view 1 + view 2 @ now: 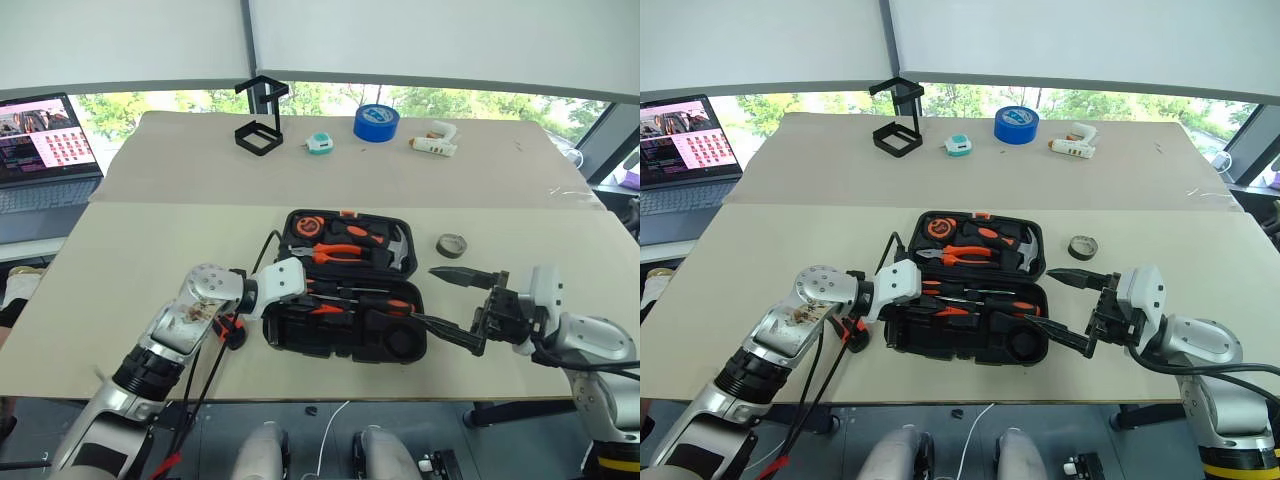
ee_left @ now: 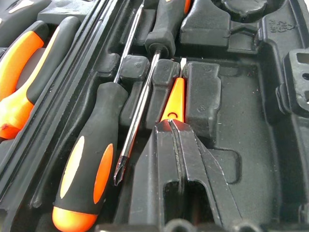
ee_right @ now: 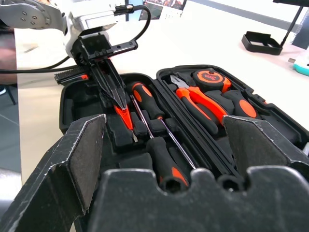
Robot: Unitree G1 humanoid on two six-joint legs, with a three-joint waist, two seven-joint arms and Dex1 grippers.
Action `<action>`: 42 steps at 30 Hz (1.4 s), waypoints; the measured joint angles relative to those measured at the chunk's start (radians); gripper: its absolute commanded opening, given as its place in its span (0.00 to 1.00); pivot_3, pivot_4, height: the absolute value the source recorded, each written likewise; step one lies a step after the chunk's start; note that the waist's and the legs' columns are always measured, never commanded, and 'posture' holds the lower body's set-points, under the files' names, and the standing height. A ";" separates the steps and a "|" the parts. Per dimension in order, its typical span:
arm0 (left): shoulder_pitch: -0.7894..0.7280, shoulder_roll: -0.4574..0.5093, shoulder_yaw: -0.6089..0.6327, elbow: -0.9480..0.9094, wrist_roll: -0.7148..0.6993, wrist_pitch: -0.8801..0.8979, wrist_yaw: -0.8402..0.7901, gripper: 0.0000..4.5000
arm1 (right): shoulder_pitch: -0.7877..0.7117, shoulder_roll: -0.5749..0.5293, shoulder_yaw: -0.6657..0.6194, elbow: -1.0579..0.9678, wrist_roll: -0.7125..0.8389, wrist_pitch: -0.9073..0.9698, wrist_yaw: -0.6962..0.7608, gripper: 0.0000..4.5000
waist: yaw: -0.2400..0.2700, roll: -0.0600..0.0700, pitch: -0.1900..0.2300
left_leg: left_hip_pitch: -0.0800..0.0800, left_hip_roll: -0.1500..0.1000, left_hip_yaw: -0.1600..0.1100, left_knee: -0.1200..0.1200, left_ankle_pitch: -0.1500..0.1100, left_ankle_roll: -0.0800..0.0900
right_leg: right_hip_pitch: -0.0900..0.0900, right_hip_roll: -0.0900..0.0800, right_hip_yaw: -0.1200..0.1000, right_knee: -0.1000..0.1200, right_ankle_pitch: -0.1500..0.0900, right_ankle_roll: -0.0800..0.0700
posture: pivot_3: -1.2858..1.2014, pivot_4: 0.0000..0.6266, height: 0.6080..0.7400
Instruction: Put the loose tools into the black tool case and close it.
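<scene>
Two beige tabletops [image 1: 150, 250] abutting, laptop [image 1: 45, 150] beside, windows [image 1: 320, 100] behind.

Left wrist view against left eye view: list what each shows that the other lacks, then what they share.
Left wrist view alone: the slim orange utility knife pinched at the tip of the shut left gripper, lying in a moulded slot.

Left eye view alone: the small tape roll loose on the table beside the case, and the open right gripper.

Both: the open black tool case with two screwdrivers seated in it.
</scene>
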 measured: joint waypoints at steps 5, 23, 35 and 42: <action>0.013 0.000 0.017 -0.006 -0.005 0.018 0.026 0.00 | -0.015 0.002 0.004 0.016 0.000 -0.007 0.005 1.00 | -0.001 0.001 -0.001 | 0.001 0.000 0.000 0.000 0.000 0.000 | 0.001 0.000 0.000 0.000 0.000 0.000 | 0.52 0.24 1.00; 0.982 0.068 0.960 -0.377 -0.275 0.093 0.171 0.99 | 0.004 -0.039 -0.058 0.324 -0.052 -0.286 0.249 1.00 | -0.016 0.001 0.000 | 0.002 0.004 0.002 -0.002 -0.001 0.000 | -0.001 -0.003 0.001 -0.002 -0.001 -0.002 | 0.52 0.24 1.00; 1.147 -0.019 1.140 -0.601 -0.414 0.425 0.372 0.99 | -0.062 -0.003 -0.025 0.318 0.007 -0.306 0.352 1.00 | 0.002 0.000 0.000 | 0.004 0.004 0.002 -0.002 -0.001 0.000 | 0.000 -0.004 0.000 0.000 -0.008 -0.013 | 0.52 0.24 1.00; 0.703 -0.093 1.166 -0.805 -0.630 1.046 0.676 0.99 | -0.178 0.022 0.030 0.156 0.132 -0.100 0.258 1.00 | -0.002 0.001 0.000 | 0.005 0.003 -0.001 -0.002 0.001 -0.001 | 0.001 -0.002 0.000 0.003 -0.002 -0.005 | 0.52 0.24 1.00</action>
